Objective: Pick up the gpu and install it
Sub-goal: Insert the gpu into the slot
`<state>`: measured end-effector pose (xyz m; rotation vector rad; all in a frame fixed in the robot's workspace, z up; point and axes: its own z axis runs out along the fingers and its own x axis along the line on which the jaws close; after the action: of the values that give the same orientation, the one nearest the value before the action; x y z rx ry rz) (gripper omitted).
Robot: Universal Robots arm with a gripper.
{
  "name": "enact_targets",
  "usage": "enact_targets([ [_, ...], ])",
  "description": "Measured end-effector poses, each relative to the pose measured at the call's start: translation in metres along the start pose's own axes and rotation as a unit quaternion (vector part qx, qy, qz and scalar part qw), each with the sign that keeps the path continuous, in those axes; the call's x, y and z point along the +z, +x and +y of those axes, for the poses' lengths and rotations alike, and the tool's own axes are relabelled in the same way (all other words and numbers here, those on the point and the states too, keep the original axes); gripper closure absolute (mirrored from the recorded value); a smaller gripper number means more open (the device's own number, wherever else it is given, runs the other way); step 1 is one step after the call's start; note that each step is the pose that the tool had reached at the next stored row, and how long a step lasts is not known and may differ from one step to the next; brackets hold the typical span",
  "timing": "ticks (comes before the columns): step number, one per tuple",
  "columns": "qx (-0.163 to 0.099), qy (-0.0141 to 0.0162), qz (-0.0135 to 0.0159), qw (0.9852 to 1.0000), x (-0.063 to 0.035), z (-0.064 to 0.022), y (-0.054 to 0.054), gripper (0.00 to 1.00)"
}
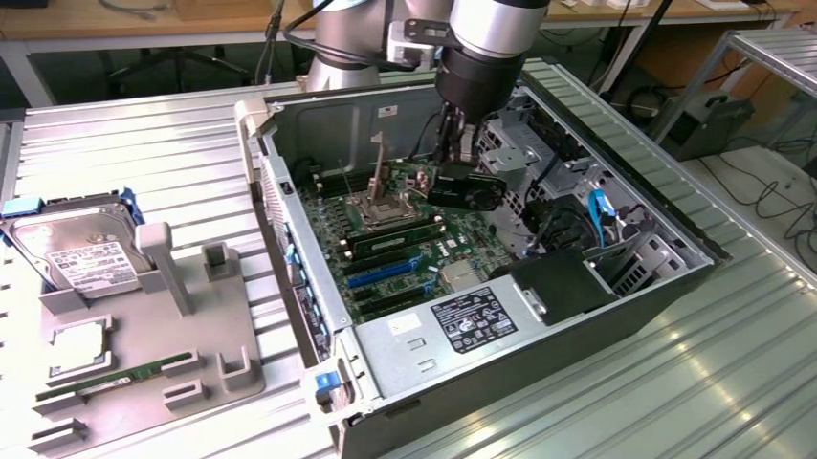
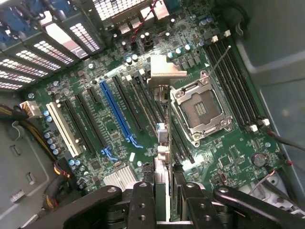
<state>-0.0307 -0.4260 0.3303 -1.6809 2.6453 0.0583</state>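
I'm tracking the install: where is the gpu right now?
In the exterior view the gpu is held between the fingers inside the open computer case, just above the motherboard, to the exterior view's right of the CPU socket.

gpu (image 1: 462, 191): black-cooled card, on edge, gripped in pincer (image 2: 162, 196) above motherboard (image 2: 95, 88).

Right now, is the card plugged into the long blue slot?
No, the blue slot lies empty, and the gripper holds the gpu apart from it.
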Motion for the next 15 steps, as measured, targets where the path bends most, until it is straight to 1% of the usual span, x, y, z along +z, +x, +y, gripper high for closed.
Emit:
enact_targets([
  [7,-0.030,-0.0008,0.0008,0.9995,0.0000,0.0000,0.0000,0.73],
  [15,-0.058,-0.0015,0.0016,0.9983,0.0000,0.0000,0.0000,0.73],
])
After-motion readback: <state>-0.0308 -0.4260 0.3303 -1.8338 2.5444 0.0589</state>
